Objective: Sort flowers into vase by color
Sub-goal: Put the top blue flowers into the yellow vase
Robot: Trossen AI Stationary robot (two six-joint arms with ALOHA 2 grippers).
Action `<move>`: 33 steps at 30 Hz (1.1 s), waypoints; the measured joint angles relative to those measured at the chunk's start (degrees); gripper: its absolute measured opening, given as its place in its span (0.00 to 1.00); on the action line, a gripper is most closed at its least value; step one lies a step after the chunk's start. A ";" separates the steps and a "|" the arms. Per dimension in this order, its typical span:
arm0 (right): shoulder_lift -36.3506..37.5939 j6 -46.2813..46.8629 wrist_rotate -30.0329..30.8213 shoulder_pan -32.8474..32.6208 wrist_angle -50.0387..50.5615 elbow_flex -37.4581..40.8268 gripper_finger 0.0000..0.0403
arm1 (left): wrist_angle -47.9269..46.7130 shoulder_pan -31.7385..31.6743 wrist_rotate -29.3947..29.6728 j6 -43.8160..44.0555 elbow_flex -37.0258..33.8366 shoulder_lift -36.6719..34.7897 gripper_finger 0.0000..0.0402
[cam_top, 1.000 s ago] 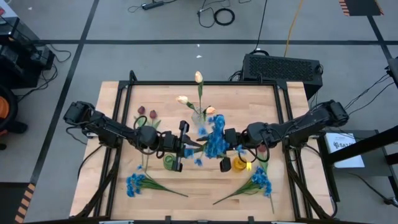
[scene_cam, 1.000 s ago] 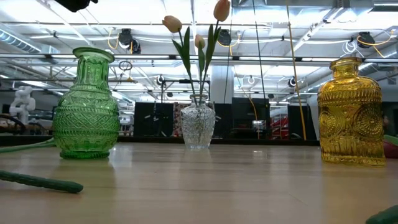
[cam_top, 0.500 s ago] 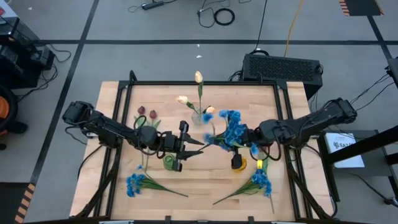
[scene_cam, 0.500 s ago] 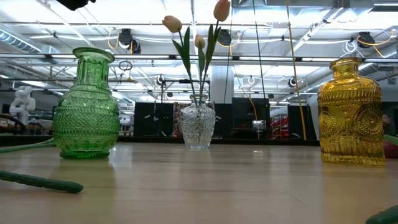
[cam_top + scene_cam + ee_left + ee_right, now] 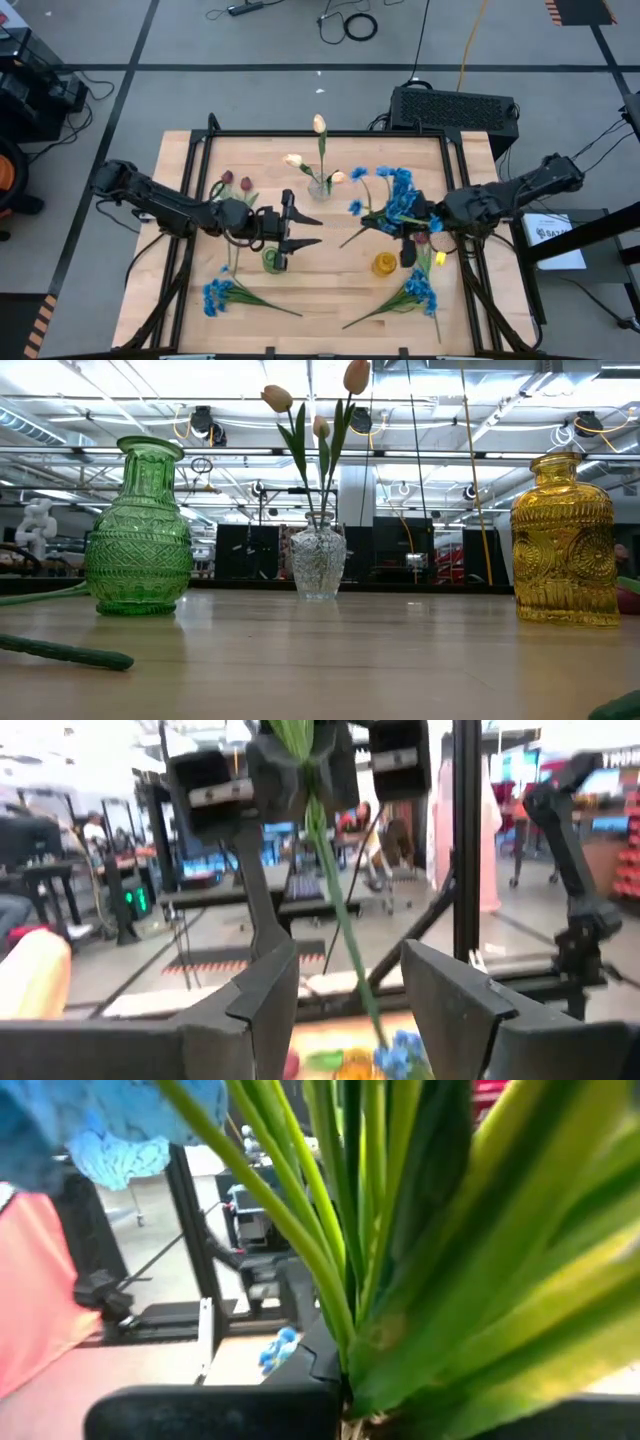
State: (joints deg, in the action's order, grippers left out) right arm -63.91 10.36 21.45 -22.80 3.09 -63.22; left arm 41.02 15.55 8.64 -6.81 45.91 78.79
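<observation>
Right tool (image 5: 408, 232) clamped on blue flower stem (image 5: 391, 201), blooms fanning just beyond it, yellow vase (image 5: 385, 264) near below. Left tool (image 5: 308, 230) parted, empty, green vase (image 5: 274, 260) just beside, above surface (image 5: 330, 295).

Grey floor (image 5: 250, 95) ran round wooden table (image 5: 330, 285), crossed by dark tape lines. Black ribbed box (image 5: 455, 108) sat on floor beyond right gripper (image 5: 408, 240), past table's far edge. Coiled black cable (image 5: 360, 27) lay farther off. White sheet (image 5: 552, 230) lay off table's right side. Low view: long hall behind, ceiling light strips (image 5: 150, 405), hanging cables, dark cabinets (image 5: 245, 552) along back.
</observation>
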 joint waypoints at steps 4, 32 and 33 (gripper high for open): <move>4.10 3.30 0.00 -1.52 6.51 0.00 0.01 | -7.49 0.09 0.00 0.53 0.00 -4.03 0.46; 6.00 26.29 23.24 -21.44 35.39 3.19 0.01 | -19.28 2.27 2.40 2.06 0.00 -9.80 0.46; 6.02 27.15 24.19 -21.75 35.25 3.93 0.01 | -19.28 2.27 2.40 2.06 0.00 -9.80 0.46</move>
State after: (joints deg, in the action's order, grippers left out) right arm -57.89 37.50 45.64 -44.56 38.33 -59.29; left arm 21.74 17.82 11.05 -4.75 45.91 68.99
